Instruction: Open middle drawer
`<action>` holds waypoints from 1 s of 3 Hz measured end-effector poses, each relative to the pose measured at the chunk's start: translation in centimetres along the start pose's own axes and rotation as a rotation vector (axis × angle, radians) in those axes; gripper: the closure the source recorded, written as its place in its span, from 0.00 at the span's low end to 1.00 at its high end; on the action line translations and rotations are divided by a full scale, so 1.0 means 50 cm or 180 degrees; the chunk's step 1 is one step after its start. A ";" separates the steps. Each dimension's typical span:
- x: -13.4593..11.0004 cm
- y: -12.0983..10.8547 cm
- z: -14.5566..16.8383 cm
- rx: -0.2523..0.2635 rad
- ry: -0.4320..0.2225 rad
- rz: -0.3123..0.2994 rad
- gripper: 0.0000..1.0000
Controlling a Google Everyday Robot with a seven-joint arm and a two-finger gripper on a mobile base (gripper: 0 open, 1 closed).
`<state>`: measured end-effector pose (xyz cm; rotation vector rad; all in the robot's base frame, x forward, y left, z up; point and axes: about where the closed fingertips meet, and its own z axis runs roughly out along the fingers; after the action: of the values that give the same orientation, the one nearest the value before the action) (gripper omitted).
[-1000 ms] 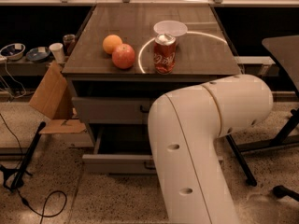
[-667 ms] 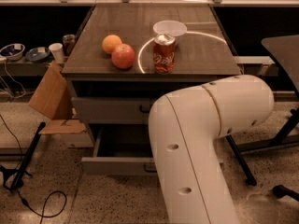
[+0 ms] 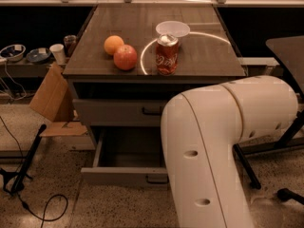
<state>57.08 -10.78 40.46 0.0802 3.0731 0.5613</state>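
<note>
Nearest us, the white arm [image 3: 213, 151] filled the view from five o'clock round to three. The end effector was nowhere in sight, lying somewhere behind or below that bulk, so we could not tell whether it was apart, together or clamped on anything. At seven o'clock a black cable [image 3: 45, 208] lay looped on the floor.

Just past the arm, at six o'clock, the middle drawer [image 3: 118, 176] stood pulled well out of the cabinet, and we judged the task close to done. The danger, to our minds, lay in the withdrawal. An unseen end effector hooked on the handle [image 3: 156, 179] could shove the drawer back in, and the base could snag the cable. The drawer's plain grey front sat low and level, its dark bar handle partly hidden by the arm's edge, its shadowed interior showing.

Above it the top drawer [image 3: 114, 112] sat further in. On the table [image 3: 90, 68], toward twelve o'clock, a soda can [image 3: 166, 55], an apple [image 3: 125, 57] and an orange [image 3: 113, 44] stood near the front edge, where a knock could topple the can.
</note>
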 end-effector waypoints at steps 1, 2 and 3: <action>0.030 0.000 0.007 -0.0014 0.0014 0.0035 1.00; 0.066 -0.005 0.018 -0.0011 0.0091 0.0094 1.00; 0.089 -0.013 0.022 -0.0002 0.0151 0.0169 1.00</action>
<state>52.61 -10.77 39.15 0.1510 3.1250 0.5749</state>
